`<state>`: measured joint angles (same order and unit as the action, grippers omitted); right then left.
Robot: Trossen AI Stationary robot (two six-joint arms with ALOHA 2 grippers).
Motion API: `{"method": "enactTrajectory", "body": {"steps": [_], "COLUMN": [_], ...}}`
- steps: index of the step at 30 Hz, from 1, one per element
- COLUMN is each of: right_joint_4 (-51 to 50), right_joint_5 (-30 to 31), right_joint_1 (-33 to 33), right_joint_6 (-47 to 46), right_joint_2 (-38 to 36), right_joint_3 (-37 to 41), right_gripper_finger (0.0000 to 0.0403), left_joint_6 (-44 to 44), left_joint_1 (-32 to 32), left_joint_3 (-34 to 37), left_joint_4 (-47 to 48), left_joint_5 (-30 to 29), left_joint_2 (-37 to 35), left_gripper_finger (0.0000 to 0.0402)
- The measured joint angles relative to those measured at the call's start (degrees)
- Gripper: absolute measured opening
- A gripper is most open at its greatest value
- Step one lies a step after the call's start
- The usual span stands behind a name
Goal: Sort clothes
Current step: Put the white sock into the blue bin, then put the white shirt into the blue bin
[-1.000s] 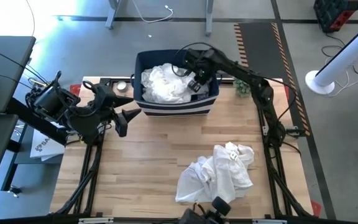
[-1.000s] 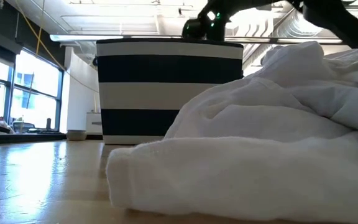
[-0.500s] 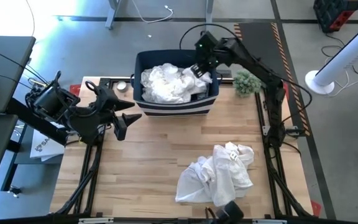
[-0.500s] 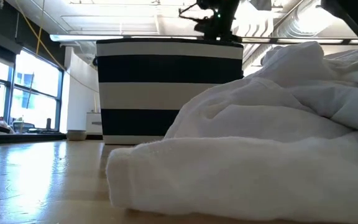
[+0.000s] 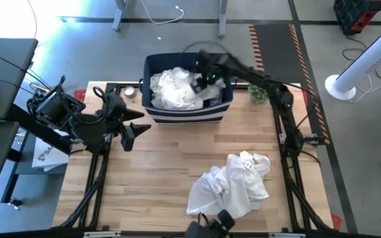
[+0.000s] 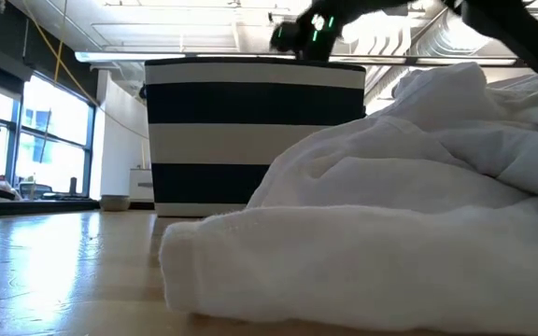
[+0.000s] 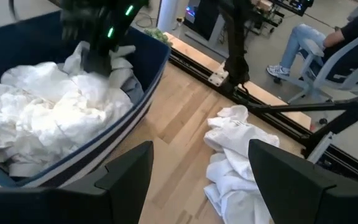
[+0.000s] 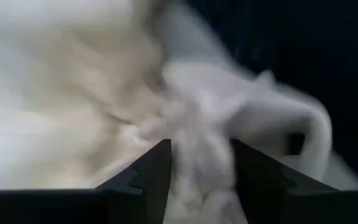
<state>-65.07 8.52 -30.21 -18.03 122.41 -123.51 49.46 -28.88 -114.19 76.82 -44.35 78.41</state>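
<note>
The navy bin with white stripes stands at the table's far middle and holds a heap of white clothes and a grey garment. My right gripper points down into the bin's right half, with its open fingers on either side of a ridge of white cloth. A second pile of white clothes lies on the table's near right. My left gripper is open and empty, above the table off the bin's near left corner. My right gripper comes at the white clothes in the bin from above, pointing down. A fold of white cloth stands between its two open fingers. The view is blurred, so I cannot tell whether the fingers press on it. The clothes lie in the bin.
A small green plant stands right of the bin, and a small round object left of it. Bare wood lies between the bin and the near pile. A person sits on a chair beyond the table's right side.
My right gripper rose out of the bin toward the table's far edge. It then came down again into the bin, a little further toward the left, onto the white clothes. It is still moving and blurred.
</note>
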Motion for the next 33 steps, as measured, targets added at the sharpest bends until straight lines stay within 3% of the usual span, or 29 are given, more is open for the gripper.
{"method": "enactTrajectory", "body": {"steps": [6,10,15,20,27,33], "right_joint_4": [4.8,6.0,2.0,-5.8,-5.1,-0.9], "right_joint_5": [0.3,-0.6,-0.7,0.5,-7.8,-8.4], "right_joint_1": [-0.4,-0.8,-1.0,-0.5,4.7,19.3], "right_joint_6": [0.8,3.4,6.3,5.5,4.6,2.9], "right_joint_2": [4.7,5.4,4.9,2.8,-16.4,-31.8], "right_joint_3": [11.7,13.4,4.2,-11.7,0.9,14.4], "right_gripper_finger": [0.0142,0.0142,0.0142,0.0142,0.0142,0.0142], "left_joint_6": [0.0,0.0,-0.1,-0.1,-0.2,-4.5], "left_joint_1": [0.0,0.0,0.0,0.0,0.8,3.2], "left_joint_3": [0.0,0.0,0.0,0.0,0.0,0.0], "left_joint_4": [0.1,0.1,0.6,2.2,4.7,5.5], "left_joint_5": [0.4,0.2,0.1,0.1,-3.2,-6.5], "left_joint_2": [0.0,0.0,0.0,0.0,0.0,0.0], "left_gripper_finger": [0.0259,0.0259,0.0259,0.0259,0.0259,0.0259]}}
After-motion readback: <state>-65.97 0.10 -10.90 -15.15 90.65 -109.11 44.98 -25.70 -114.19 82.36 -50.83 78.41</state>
